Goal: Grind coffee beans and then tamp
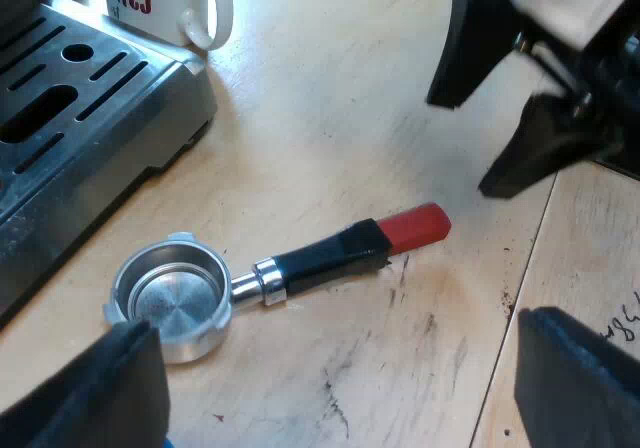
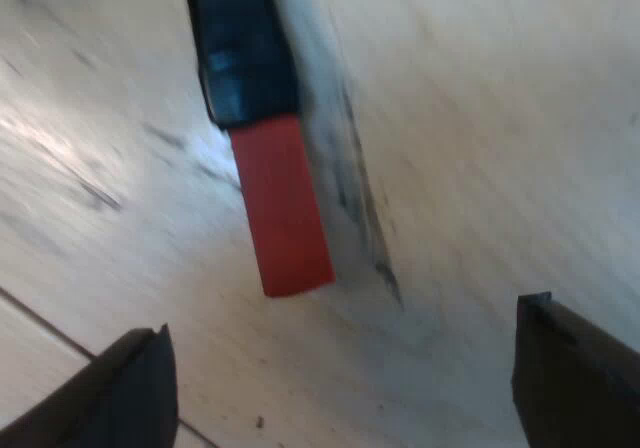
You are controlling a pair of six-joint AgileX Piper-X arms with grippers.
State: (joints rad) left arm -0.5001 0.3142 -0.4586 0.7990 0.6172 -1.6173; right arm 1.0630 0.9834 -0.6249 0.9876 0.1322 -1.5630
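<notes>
— Red end (image 2: 285, 208) of the dark handle (image 2: 240, 48) lies just below our right gripper (image 2: 345, 383). Its fingers (image 2: 130, 388) stand wide apart with nothing between them.

— And the holder (image 1: 300, 263) as a whole?

— It lies loose and flat on the wooden table (image 1: 330, 88). Its metal basket (image 1: 170, 298) is just beside the espresso machine (image 1: 160, 133), by the drip tray (image 1: 60, 98), with the handle pointing away. A white mug (image 1: 170, 8) stands at the machine's side.

— Which step do we reckon we are at?

— The first one, we judge: picking the holder up. The basket looks bare and shiny with no grounds in it, so grinding and tamping are both ahead of us.

— Our left gripper (image 1: 340, 388)?

— It hangs over the holder, also spread wide and empty, with one finger near the basket.

— What does the next move call for?

— The right gripper has to come down with one finger on each side of the handle and close firmly. The fingers already seem set across it. We would take the dark part rather than the very tip.

— Why not the tip?

— The handle looks slim and smooth, and the basket end is probably the heavier. A pinch on the red end alone could let the holder sag or swivel, so we should grip further in and keep it level on the way to the machine.
</notes>
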